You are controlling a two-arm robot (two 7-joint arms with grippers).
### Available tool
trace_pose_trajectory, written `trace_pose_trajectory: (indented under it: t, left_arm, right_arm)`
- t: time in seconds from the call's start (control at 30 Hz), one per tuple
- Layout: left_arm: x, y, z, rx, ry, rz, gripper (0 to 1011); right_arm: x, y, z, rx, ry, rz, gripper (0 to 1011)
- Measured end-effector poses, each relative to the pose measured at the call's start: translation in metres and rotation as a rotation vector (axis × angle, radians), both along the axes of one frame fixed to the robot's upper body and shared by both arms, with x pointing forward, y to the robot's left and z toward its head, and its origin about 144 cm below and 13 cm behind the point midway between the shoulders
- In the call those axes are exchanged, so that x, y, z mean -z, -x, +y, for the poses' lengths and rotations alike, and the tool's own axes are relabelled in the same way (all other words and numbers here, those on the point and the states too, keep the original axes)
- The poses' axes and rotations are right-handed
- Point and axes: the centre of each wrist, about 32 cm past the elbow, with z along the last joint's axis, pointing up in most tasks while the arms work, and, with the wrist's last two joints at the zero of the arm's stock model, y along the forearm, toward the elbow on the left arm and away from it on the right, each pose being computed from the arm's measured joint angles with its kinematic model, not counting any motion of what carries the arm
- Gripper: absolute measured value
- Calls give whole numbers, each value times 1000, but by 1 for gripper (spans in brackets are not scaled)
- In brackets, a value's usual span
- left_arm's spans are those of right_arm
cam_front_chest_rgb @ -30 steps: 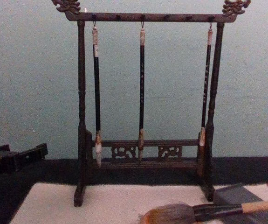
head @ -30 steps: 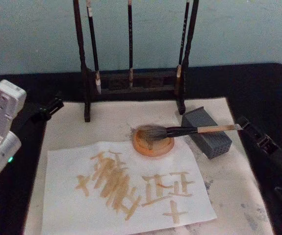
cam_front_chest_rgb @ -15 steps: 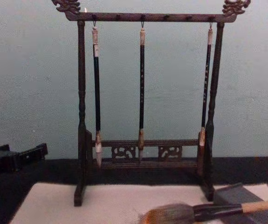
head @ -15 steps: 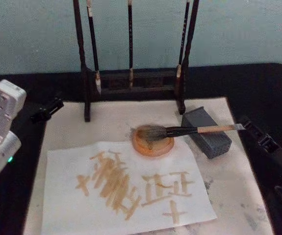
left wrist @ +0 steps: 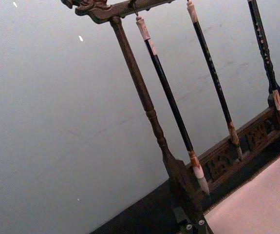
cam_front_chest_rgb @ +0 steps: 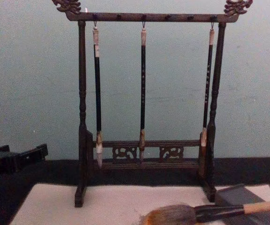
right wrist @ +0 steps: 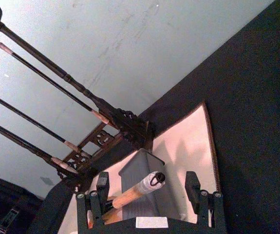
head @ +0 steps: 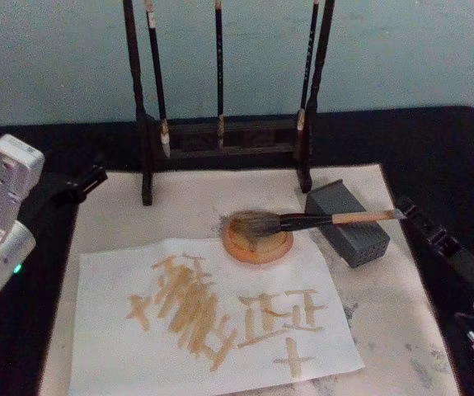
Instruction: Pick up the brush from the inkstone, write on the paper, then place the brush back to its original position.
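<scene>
**Head view.** The brush (head: 302, 220) lies right of the desk's centre. Its bristle head is on the round tan inkstone (head: 257, 241) and its handle bridges a grey block (head: 350, 227). The long axis runs left–right, with the handle end pointing at the right gripper (head: 408, 211), the nearer tool. The paper (head: 237, 285), bearing tan strokes, lies toward the near edge. The left gripper (head: 84, 181) is parked by the left edge; it is open and empty.

**Right wrist view.** The right gripper (right wrist: 147, 192) is released, with one finger on each side of the handle end and a gap at each. The forearm stands at a slant to the handle.

**Chest view.** The brush (cam_front_chest_rgb: 196, 213) sits low at the near right.
</scene>
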Motion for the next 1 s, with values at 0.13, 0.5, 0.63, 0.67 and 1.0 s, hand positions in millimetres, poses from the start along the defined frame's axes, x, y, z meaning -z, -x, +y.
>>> trace_pose_trajectory:
  t: [0.13, 0.5, 0.63, 0.67, 1.0]
  left_arm:
    - [0, 0, 0, 0, 0, 0, 1002]
    - [0, 0, 0, 0, 0, 0, 1002]
    - [0, 0, 0, 0, 0, 0, 1002]
    - [0, 0, 0, 0, 0, 0, 1002]
    - [0, 0, 0, 0, 0, 0, 1002]
  right_arm:
    - [1, -3, 2, -7, -7, 5, 1001]
    - [5, -8, 3, -26, -43, 16, 1001]
    - [6, -9, 4, -34, -62, 19, 1001]
    - [6, -9, 5, -37, -69, 20, 1001]
    - [10, -12, 6, -55, -100, 23, 1001]
